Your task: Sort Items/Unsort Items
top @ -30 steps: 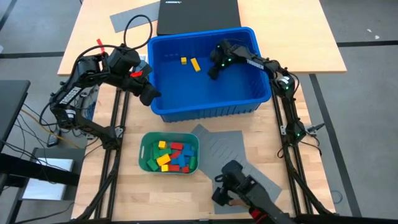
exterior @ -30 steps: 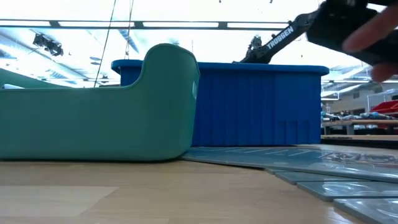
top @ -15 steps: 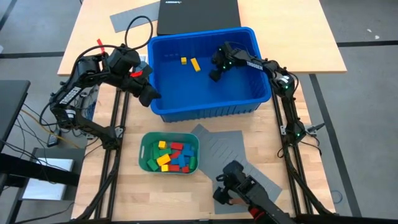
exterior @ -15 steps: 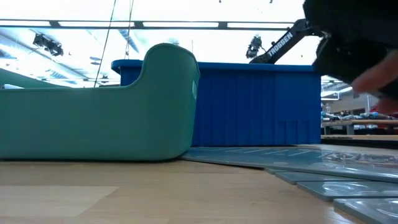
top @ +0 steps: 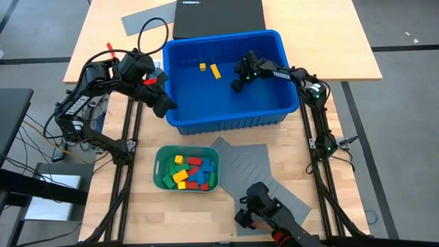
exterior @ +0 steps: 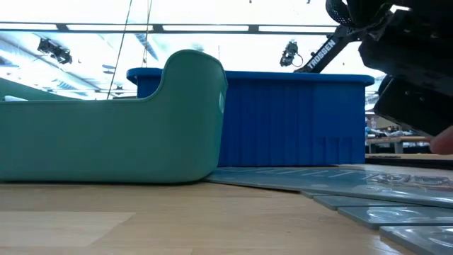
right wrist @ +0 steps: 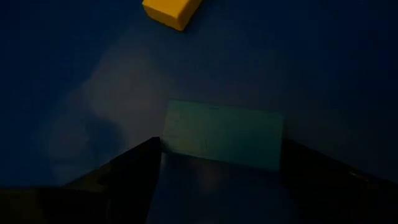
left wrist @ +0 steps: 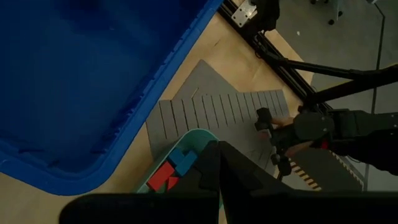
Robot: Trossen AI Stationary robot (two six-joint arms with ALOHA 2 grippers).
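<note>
We are seeing most of the blocks [top: 190, 172] lying heaped in the green tray [top: 159, 171] at the front of the table [top: 140, 219], red, yellow, green and blue mixed together. Two yellow blocks [top: 215, 71] are lying on the floor of the blue bin [top: 226, 118] behind the tray, near its back wall. In the right wrist view a green block [right wrist: 222, 135] is lying flat on the bin floor between the two dark fingers, which are standing wide apart and not pressing on it; one yellow block [right wrist: 171, 12] is showing farther off. The right gripper [top: 237, 80] is reaching down inside the bin, just beside the two yellow blocks. The left gripper [top: 164, 105] is hanging at the bin's outer left wall with its fingers fully closed and holding nothing. The grey slotted sheet [top: 247, 163] is lying flat on the table just right of the tray, just in front of the bin. At the front edge, a dark handheld device [top: 259, 209] is sitting over the sheet with a person's hand [left wrist: 287, 127] on it.
</note>
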